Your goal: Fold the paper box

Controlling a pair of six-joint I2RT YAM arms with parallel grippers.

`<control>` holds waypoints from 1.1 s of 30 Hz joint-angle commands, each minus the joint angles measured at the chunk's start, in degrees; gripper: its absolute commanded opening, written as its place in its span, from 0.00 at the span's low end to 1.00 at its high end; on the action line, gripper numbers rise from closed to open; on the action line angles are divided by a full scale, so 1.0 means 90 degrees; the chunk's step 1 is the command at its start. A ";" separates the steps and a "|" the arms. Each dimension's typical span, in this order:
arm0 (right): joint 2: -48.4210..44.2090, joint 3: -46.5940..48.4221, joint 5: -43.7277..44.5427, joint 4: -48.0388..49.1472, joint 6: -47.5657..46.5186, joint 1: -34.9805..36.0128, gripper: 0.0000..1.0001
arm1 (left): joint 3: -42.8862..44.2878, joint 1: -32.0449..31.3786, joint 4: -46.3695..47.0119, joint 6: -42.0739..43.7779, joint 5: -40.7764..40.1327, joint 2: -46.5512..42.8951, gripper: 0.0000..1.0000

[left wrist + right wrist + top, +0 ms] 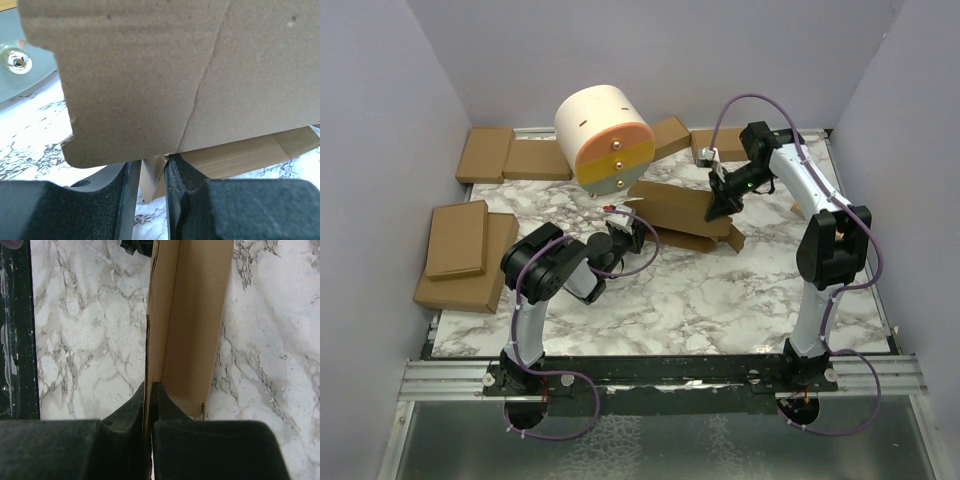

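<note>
Paper box (682, 208) (part-folded) pinched by the right end effector.

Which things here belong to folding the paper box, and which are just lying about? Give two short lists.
In the job:
paper box, mid-table
left gripper, part open at its edge
right gripper, shut on its edge

Lying about:
stacked cardboard boxes, left side
flat boxes, along the back
cream and orange cylinder

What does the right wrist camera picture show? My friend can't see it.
The right end effector is pinched shut on a thin edge of the brown paper box. The folded cardboard stretches straight away from it over a white marble table.
</note>
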 commanded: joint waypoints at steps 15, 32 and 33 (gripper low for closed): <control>0.0120 0.0255 -0.0439 -0.0034 0.0665 0.0016 0.01 | 0.0110 -0.0117 -0.0422 -0.0228 -0.0549 -0.0092 0.00; -0.0876 -0.0344 -0.0784 0.2370 0.3691 -0.0036 0.02 | 0.1375 0.0104 -0.7131 -0.0297 0.0930 -0.2221 0.00; -0.0889 -0.0456 -0.0845 0.2479 0.3771 -0.0063 0.02 | 0.1532 0.0119 -0.7521 -0.0231 0.0950 -0.2301 0.00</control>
